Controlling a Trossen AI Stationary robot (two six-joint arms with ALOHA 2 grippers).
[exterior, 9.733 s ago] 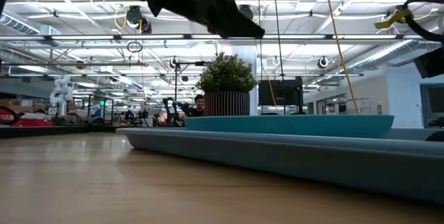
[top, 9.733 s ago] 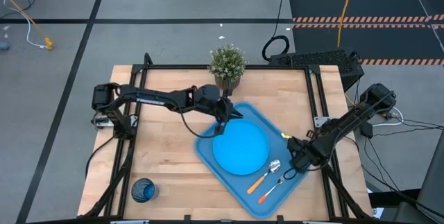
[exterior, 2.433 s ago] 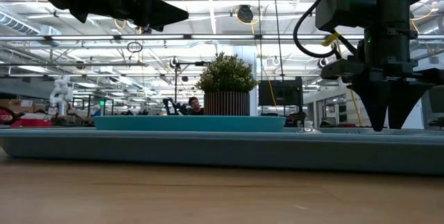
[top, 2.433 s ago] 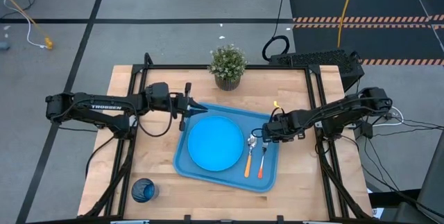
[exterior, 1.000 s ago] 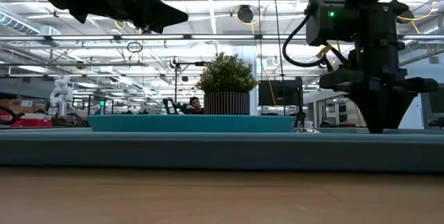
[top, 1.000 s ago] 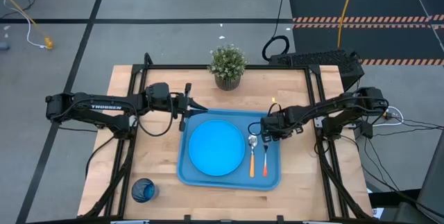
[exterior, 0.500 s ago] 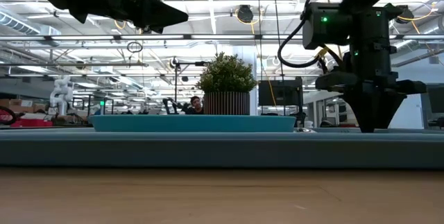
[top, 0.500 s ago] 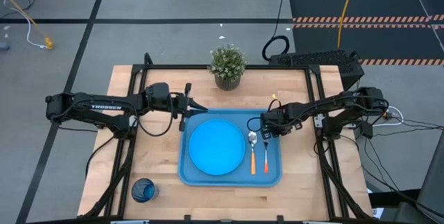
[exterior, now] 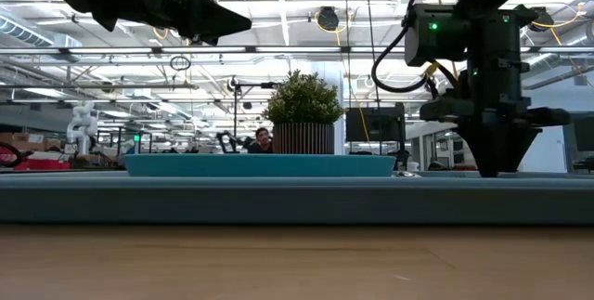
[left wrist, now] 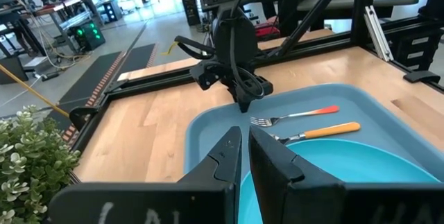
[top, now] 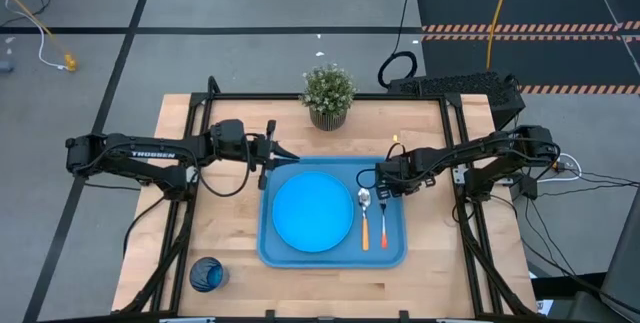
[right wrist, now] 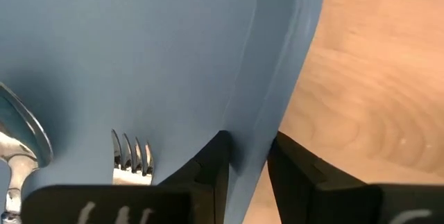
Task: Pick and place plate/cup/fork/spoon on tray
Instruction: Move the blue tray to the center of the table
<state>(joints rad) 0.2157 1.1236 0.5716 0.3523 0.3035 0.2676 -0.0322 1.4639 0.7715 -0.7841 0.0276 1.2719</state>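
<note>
The blue tray (top: 395,253) lies flat on the table. On it the sky-blue plate (top: 312,211) lies at the left. Right of the plate lie the spoon (top: 364,218) and the fork (top: 382,225), bowl and tines toward the far edge. The dark blue cup (top: 207,274) stands on the wood at the near left, off the tray. My right gripper (top: 385,183) is shut on the tray's right rim, near its far corner. My left gripper (top: 285,156) is shut and empty, held above the tray's far left corner. My right gripper pinches the tray's right rim (right wrist: 248,130) near the far right corner, one finger (right wrist: 208,161) inside the tray beside the fork's tines and the other finger (right wrist: 295,165) outside over the wood. The fingers point down from above. The tray lies flat on the table.
A potted plant (top: 328,93) stands at the table's far edge, behind the tray. A black frame (top: 455,133) runs along the table's sides. Bare wood (top: 230,223) lies left of the tray.
My right gripper has gone a little toward the table's far left, still shut on the rim. The tray has turned a good deal on the table and now lies square to the table's edges; plate, spoon and fork have turned with it.
</note>
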